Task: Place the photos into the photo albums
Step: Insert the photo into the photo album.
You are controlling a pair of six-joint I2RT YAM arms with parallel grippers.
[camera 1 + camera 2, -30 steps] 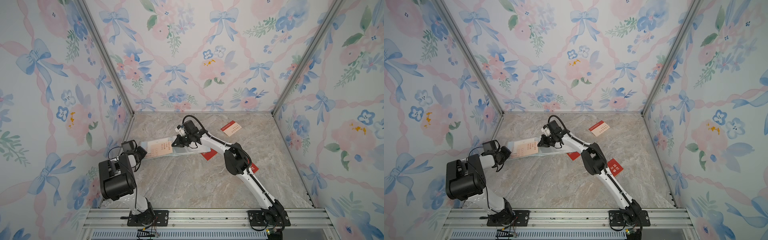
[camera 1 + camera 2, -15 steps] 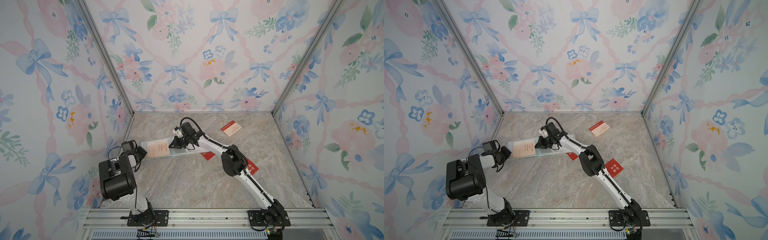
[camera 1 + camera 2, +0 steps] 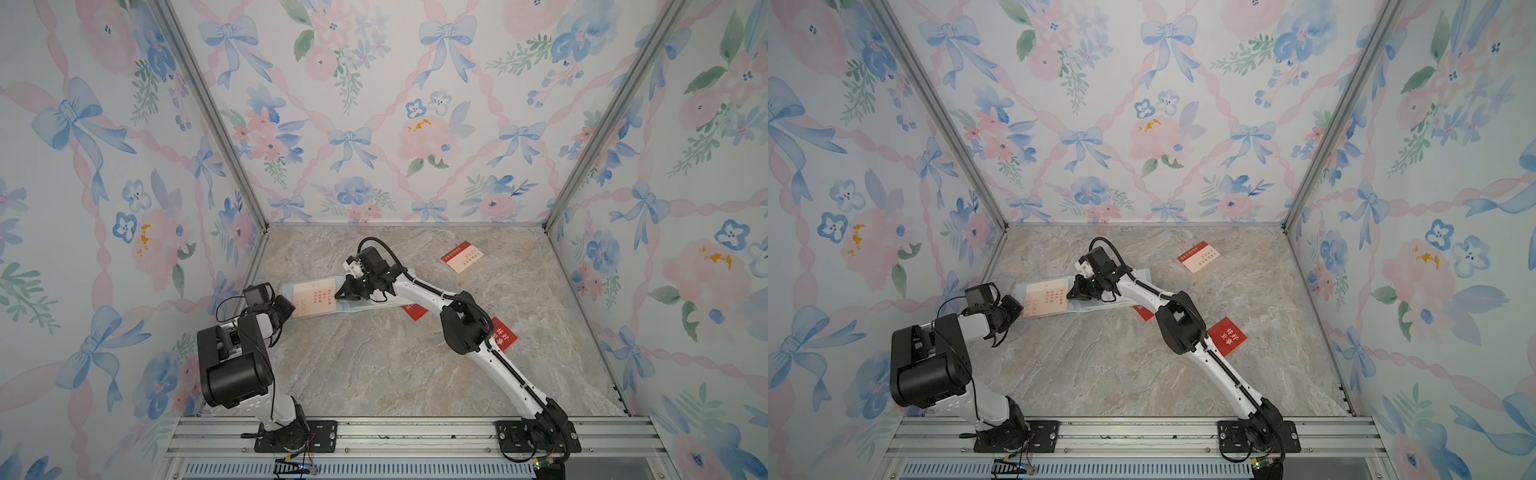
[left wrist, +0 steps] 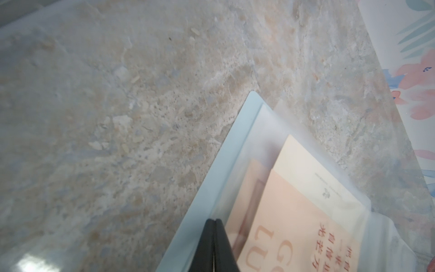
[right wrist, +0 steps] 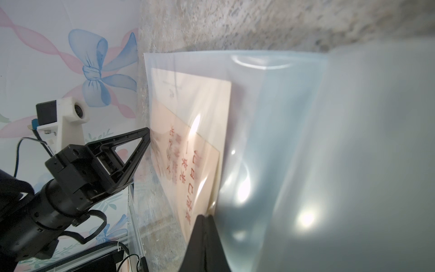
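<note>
From above, the photo album (image 3: 351,308) lies open near the left edge of the marble worktop (image 3: 374,365), about halfway back. A pink photo (image 3: 316,301) with red print shows through its clear sleeve. The left gripper (image 3: 291,304) sits at the album's end nearest the left edge, and the right gripper (image 3: 337,296) bears on the sleeve at the photo's other end. Both top views show three more photos lying loose:
- A banded photo (image 3: 462,256), cream with a red strip, lies toward the far right corner.
- A red photo (image 3: 1227,336) with gold characters lies toward the right edge, just beside the right arm's elbow.
- A half-hidden red photo (image 3: 1144,311) lies near the middle and pokes out from under that arm.

In the left wrist view, the left gripper (image 4: 213,222) has its two black fingers pressed together. Their tips rest where the album's pale blue cover (image 4: 219,164) meets the frosted sleeve. I can't tell whether a sheet is pinched between them. Inside the sleeve, the pink photo (image 4: 294,223) overlaps a paler cream photo (image 4: 313,169).

In the right wrist view, the right gripper (image 5: 204,217) is closed tight. The near end of the pink photo (image 5: 186,169) runs straight into its tips, so it looks pinched there. Clear film (image 5: 259,117) billows up close to the lens. The cream photo (image 5: 195,94) lies deeper in the pocket, and the left gripper (image 5: 147,135) touches the sleeve's far edge.
</note>
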